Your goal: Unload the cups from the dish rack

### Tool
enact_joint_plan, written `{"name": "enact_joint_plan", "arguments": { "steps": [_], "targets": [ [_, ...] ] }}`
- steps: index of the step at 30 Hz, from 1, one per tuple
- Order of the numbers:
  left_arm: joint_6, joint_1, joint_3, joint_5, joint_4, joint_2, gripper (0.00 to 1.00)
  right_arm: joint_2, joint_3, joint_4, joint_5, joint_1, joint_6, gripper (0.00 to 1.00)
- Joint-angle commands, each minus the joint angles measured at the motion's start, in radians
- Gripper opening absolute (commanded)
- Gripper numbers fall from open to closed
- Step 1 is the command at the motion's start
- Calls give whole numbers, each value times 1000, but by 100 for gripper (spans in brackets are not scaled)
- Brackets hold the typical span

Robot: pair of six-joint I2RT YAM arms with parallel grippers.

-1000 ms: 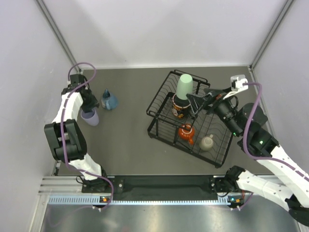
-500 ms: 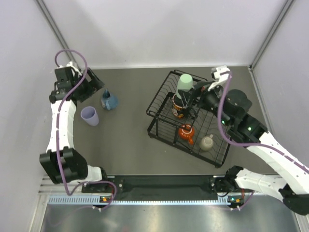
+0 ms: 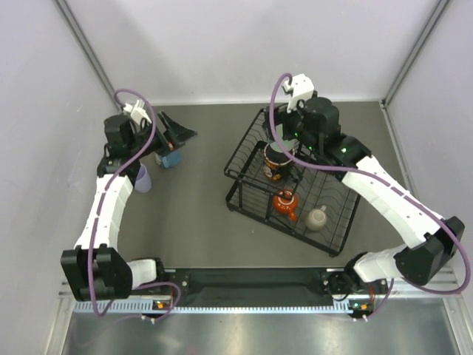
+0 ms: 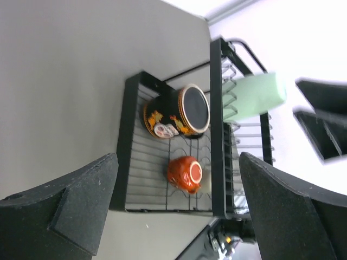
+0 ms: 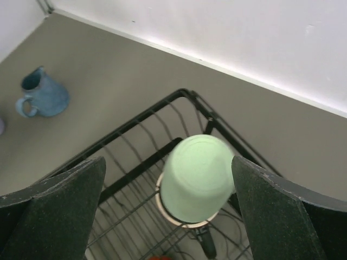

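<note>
Six cups share a dark grey, matte counter (image 3: 199, 222): four sit in a black wire rack (image 4: 216, 135) right of centre, two stand out on the left. The rack is set at a slant, its far corner near the back wall (image 3: 244, 52), its right end near the right edge of the counter. A wide bare strip of counter lies between the rack and the two cups on the left.

On the rack's raised tier a smooth green tumbler (image 5: 198, 179) stands upside down, flat base up. The right pincer (image 5: 169, 162) hangs above it, released, its two dark grainy fingers (image 5: 59, 206) spread wide to either side with clear air around the tumbler. Below, on the lower grid, rest a glossy black mug (image 3: 276, 163) with orange pattern, a small round orange cup (image 3: 285, 202) and a beige mug (image 3: 318, 218) towards the near end.

On the left, a blue mug (image 5: 46, 97) with a handle stands upright, and a lavender tumbler (image 3: 142, 180) stands near it, close to the left wall (image 3: 37, 111). The left pincer (image 3: 177, 127) hovers above the blue mug, released and holding nothing, its jaws well apart.
</note>
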Motion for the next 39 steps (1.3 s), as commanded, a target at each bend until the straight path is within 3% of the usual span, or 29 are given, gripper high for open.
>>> {"name": "enact_joint_plan", "arguments": {
  "steps": [1,12,20,25,28,34,35,39],
  "targets": [
    [-87,-3,-80,70,201,-99,98,13,66,-34,-45,-54,-20,100],
    [-108,-9,-136,59,230,-145,97,39,32,-57,-138,-108,-23,100],
    [-125,-8,-134,64,231,-168,96,89,31,-57,-126,-114,-63,99],
    [-114,-9,-145,47,224,-187,96,117,28,-56,-128,-119,-69,93],
    [-113,-8,-143,59,224,-188,96,117,23,-57,-131,-120,-69,86],
    [-143,-8,-137,65,242,-211,96,93,26,-56,-138,-120,-62,61],
    [-153,-8,-133,74,247,-213,96,85,28,-57,-137,-120,-59,50],
    [-229,-8,-116,94,277,-216,96,39,41,-62,-146,-120,-40,27]
  ]
}}
